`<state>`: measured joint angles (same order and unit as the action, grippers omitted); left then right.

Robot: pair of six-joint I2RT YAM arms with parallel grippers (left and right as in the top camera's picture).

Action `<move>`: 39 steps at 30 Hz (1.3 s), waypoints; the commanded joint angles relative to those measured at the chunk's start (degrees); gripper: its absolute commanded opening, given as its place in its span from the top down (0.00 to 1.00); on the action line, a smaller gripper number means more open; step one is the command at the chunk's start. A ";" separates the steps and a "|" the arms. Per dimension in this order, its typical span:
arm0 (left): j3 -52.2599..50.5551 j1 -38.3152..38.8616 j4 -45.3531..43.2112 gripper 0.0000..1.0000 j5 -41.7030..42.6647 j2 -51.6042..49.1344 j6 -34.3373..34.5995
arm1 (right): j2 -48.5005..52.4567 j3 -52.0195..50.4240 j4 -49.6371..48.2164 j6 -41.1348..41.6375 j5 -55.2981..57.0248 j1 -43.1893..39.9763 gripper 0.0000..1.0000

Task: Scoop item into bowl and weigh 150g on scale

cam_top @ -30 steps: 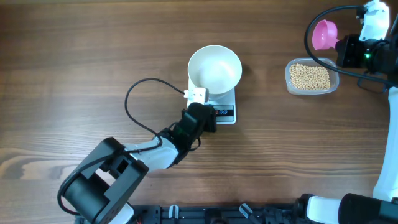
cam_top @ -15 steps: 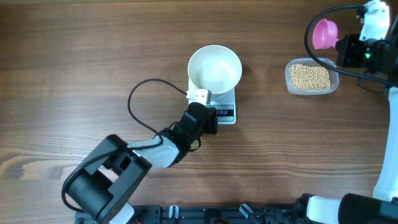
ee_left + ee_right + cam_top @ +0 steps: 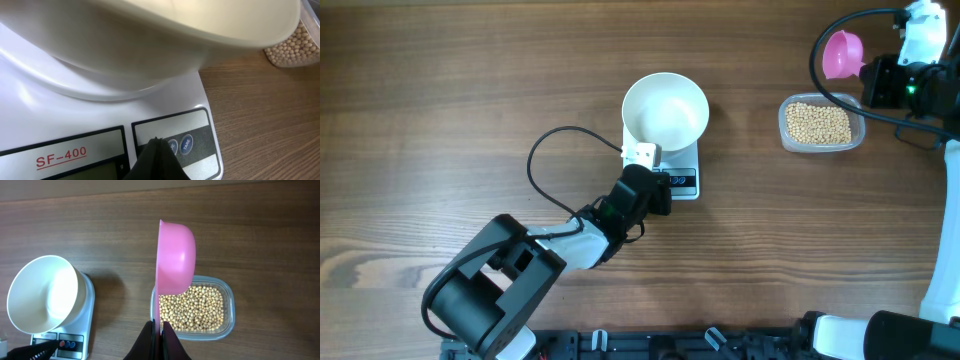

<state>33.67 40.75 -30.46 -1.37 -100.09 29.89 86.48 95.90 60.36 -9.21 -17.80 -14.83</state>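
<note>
Wooden worktop (image 3: pixel 440 90) carries everything. At its left, the left arm (image 3: pixel 570 245) stretches up and right from the near edge, with a black cable (image 3: pixel 532 165) looping beside it. The left gripper (image 3: pixel 156 147) has its jaws pressed together on nothing. Their dark tip lies over the front panel of the scale (image 3: pixel 688 165), just beside the left of two round buttons (image 3: pixel 172 146); whether it touches cannot be told. The bowl (image 3: pixel 665 108) sits upright on the scale's platform, overhanging its far edge. Well to the right, apart from the scale, the clear tub (image 3: pixel 784 128) holds the beans (image 3: pixel 818 123). Farther right, the right gripper (image 3: pixel 160 330) has its jaws clamped on the handle of the pink scoop (image 3: pixel 842 54). In the right wrist view the scoop is turned on its side above the tub.
</note>
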 commanded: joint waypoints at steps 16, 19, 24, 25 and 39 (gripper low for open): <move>0.68 0.00 0.17 0.96 0.98 -1.51 0.59 | 0.44 -0.02 -0.57 0.28 -0.48 -0.24 0.96; 0.68 0.00 0.20 0.96 1.66 -1.53 0.57 | 0.44 -0.02 -0.72 0.26 -0.48 -0.24 0.96; 0.68 -0.02 0.15 0.96 1.95 -1.68 0.55 | 0.44 -0.02 -1.20 0.28 -0.48 -0.24 0.96; 0.68 0.00 0.00 0.96 1.97 -1.86 0.57 | 0.44 -0.02 -1.25 0.26 -0.48 -0.24 0.95; 0.68 -0.15 0.00 0.96 1.07 -2.08 0.57 | 0.44 -0.02 -1.20 0.26 -0.48 -0.24 0.96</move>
<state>33.67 40.75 -30.28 -0.08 -101.36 29.91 86.48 95.90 59.48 -9.21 -17.80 -14.83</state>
